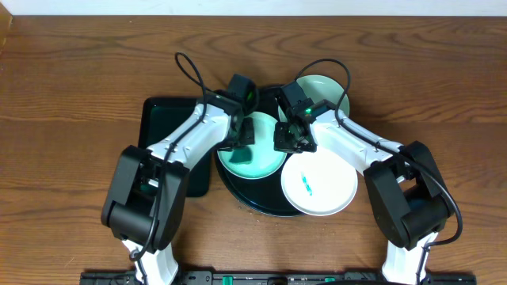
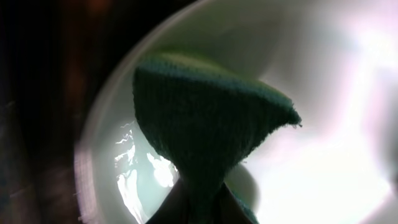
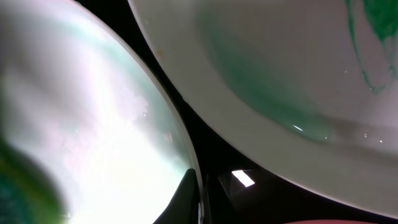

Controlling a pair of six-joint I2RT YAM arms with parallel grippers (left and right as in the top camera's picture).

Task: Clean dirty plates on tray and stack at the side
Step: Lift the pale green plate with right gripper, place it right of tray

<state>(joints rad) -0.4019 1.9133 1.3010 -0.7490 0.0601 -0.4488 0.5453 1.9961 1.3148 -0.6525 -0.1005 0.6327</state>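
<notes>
The mint plate (image 1: 265,162) is partly covered by a cloth (image 2: 205,118) gripped in the left hand (image 1: 245,134), its rim pinched by the right hand (image 1: 289,138), a smeared plate (image 1: 329,178) adjoining.

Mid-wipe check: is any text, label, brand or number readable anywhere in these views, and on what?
No text can be read in any view.
Mint plate, smeared plate, far plate: no print; the teal mark is a smear, not writing.
Black tray, green tray: no label shows.
Cloth: plain.
Arms, base strip: any marking is too small to read.
</notes>
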